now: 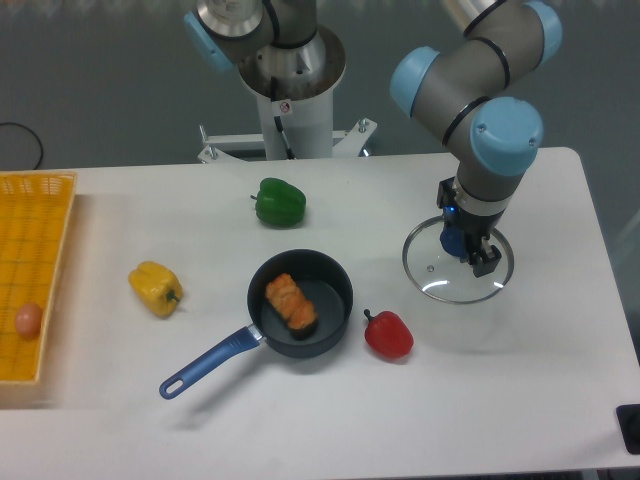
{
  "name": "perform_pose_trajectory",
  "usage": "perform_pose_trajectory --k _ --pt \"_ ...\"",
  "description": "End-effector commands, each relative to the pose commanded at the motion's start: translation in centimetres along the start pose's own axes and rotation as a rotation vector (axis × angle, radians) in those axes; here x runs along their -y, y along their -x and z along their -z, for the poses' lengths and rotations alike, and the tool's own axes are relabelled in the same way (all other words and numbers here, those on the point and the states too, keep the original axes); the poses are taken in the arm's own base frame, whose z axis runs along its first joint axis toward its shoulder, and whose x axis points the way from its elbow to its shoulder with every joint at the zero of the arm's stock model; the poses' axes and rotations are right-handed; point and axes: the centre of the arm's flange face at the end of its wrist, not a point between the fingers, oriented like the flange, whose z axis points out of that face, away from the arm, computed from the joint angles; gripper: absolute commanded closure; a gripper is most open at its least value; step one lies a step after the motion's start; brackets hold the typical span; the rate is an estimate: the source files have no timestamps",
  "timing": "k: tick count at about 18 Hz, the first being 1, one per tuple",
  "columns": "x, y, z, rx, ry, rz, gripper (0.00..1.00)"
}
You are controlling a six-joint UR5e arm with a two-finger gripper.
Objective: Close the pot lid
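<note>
We find no writing we can read; a small sticker on the robot's base column (285,106) is too blurred to make out. The pot lid (458,262), clear glass with a thin metal rim, is held up above the white counter (500,400), well right of the pot (300,303). The end effector (468,248) sits over the lid's centre, its fingers seemingly clamped on the knob, which is hidden. The dark pot stands open, its blue handle pointing lower left, an orange food piece (289,301) inside. A red pepper (388,334) lies just beside it.
</note>
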Motion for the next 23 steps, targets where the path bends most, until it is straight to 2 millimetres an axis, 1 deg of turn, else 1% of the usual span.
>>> perform_pose_trajectory --k 11,15,17,18,20,23 --pt "0.0 0.0 0.4 0.005 0.003 0.000 0.37" --pt "0.6 -0.5 1.0 -0.006 -0.001 -0.005 0.37" --pt "1.5 -0.7 1.2 -0.017 -0.003 -0.007 0.37" --pt "2.5 -1.1 1.7 -0.024 -0.004 -0.018 0.37" --pt "3.2 -1.6 2.1 -0.043 -0.009 -0.016 0.37" --pt "6.1 -2.2 2.6 -0.056 -0.008 -0.021 0.37"
